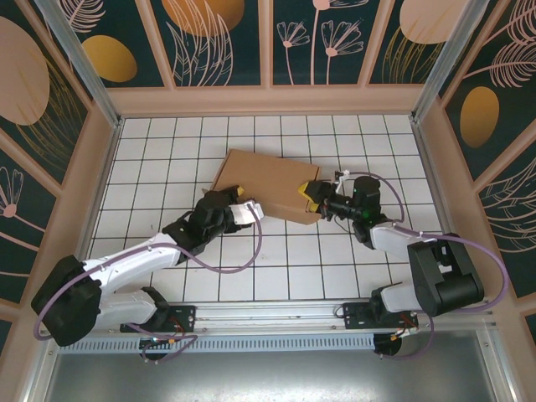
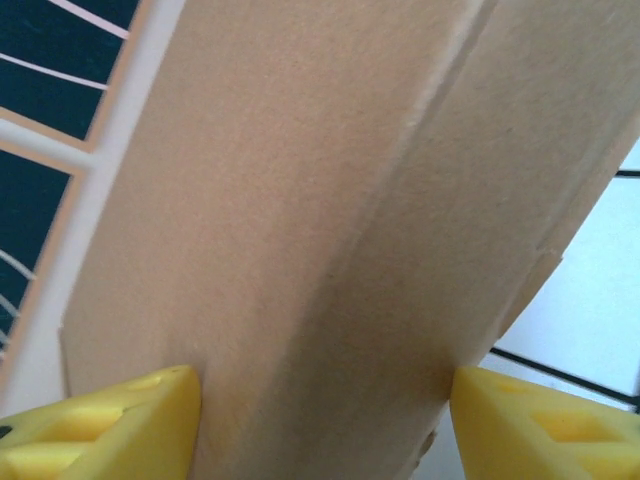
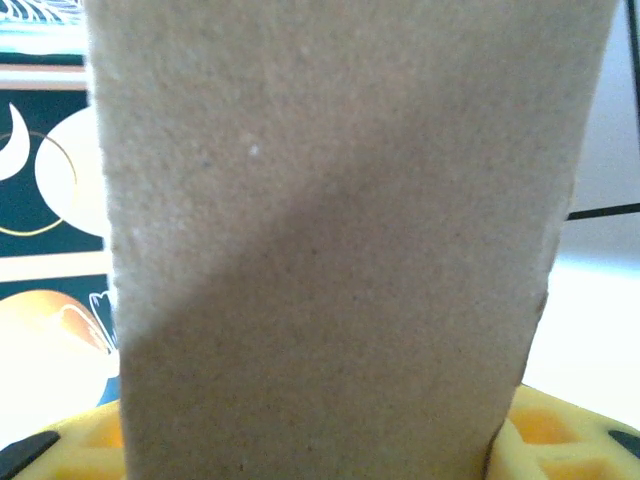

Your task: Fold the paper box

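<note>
Aluminium rail along the near edge carries both arm bases. From it the left arm lies low and stretched out, its white links slanting up and to the right over the white tiled table, black wrist aimed at the near-left side of the paper box. The right arm is folded tighter, bending at a black elbow and reaching leftward to the box's near-right corner.

The left gripper meets the box edge; in its wrist view the yellow fingers stand wide apart, one on each side of a creased cardboard fold that fills the gap between them. Both fingers sit against the cardboard, but whether they press it or merely flank it cannot be told. The right gripper is closed on the corner flap: in its wrist view a brown panel stands upright between the yellow fingers, spanning the whole gap, jaws about half open around it.

The box itself is held up over mid-table, tilted clockwise to the tile lines, its broad flat panel extending away from both grippers. Beyond it, dark patterned wall panels close off the far side
</note>
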Available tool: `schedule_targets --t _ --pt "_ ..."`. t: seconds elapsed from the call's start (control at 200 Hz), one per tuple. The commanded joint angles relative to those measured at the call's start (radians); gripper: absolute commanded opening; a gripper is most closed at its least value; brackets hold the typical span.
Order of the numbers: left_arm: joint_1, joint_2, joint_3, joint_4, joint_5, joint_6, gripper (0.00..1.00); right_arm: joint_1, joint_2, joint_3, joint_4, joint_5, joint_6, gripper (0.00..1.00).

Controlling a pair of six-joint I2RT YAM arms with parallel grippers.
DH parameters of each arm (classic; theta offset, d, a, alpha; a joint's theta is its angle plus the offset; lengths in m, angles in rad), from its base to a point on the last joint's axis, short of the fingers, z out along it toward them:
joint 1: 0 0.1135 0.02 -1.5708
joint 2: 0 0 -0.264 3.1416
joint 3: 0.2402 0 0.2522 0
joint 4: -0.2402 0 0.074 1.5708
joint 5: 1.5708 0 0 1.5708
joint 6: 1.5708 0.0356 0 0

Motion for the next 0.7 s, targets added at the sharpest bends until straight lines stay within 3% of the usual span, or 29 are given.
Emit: schedule_targets --t 0.0,0.275,0.395,0.485,0.696 --pt "-0.015 0.015 -0.042 0.171 -0.12 0.172 0.68 0.035 -0.036 0.041 0.045 -0.077 0.026 0.48" --pt "-0.046 0.045 -0.127 0.316 -0.172 0.418 0.69 0.061 -0.023 0.027 0.127 -0.076 0.104 0.47" --pt "-0.053 0.053 -0.126 0.305 -0.179 0.451 0.69 0.069 -0.022 0.025 0.158 -0.063 0.139 0.47" --pt "-0.072 0.087 -0.102 0.322 -0.254 0.458 0.7 0.082 -0.011 0.019 0.191 -0.055 0.167 0.47" --pt "-0.09 0.097 -0.096 0.45 -0.377 0.533 0.56 0.097 0.013 -0.013 0.3 -0.035 0.25 0.56"
